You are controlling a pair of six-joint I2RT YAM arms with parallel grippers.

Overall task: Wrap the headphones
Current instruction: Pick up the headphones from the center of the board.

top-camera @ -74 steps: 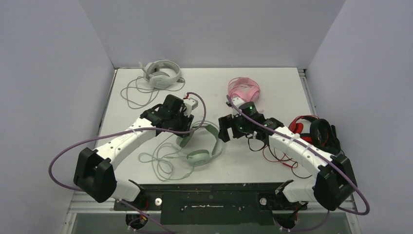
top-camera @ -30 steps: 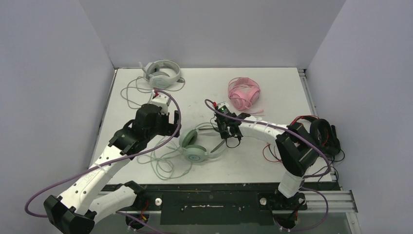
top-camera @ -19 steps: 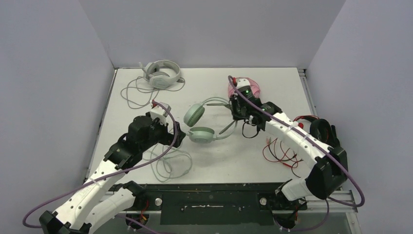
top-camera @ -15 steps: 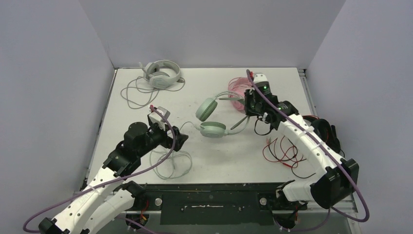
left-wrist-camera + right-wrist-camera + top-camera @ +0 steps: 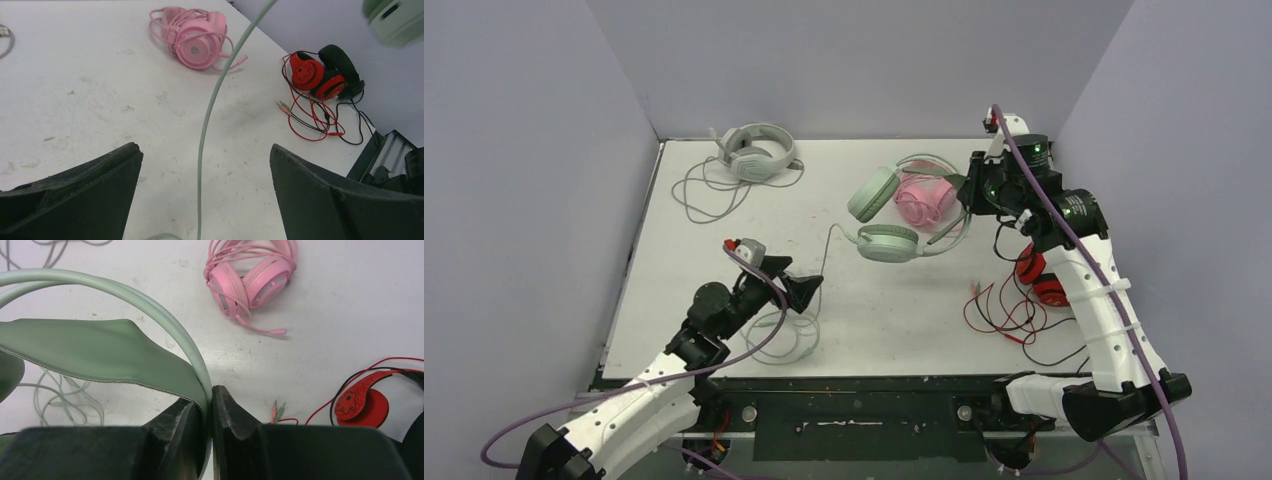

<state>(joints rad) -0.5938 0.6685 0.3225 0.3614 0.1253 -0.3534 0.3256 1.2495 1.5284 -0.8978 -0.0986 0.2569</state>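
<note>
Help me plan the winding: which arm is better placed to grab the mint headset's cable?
Left. The left tool is open with the mint cable between its fingers; the right tool is shut on the headband, holding the headset up.

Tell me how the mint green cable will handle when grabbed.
Probably floppy: the mint green cable hangs slack from the lifted mint headset down to loose loops on the table. Likely light and thin, so it may slip from the open left gripper.

White table (image 5: 704,230), plain pale walls (image 5: 844,60) around
</note>
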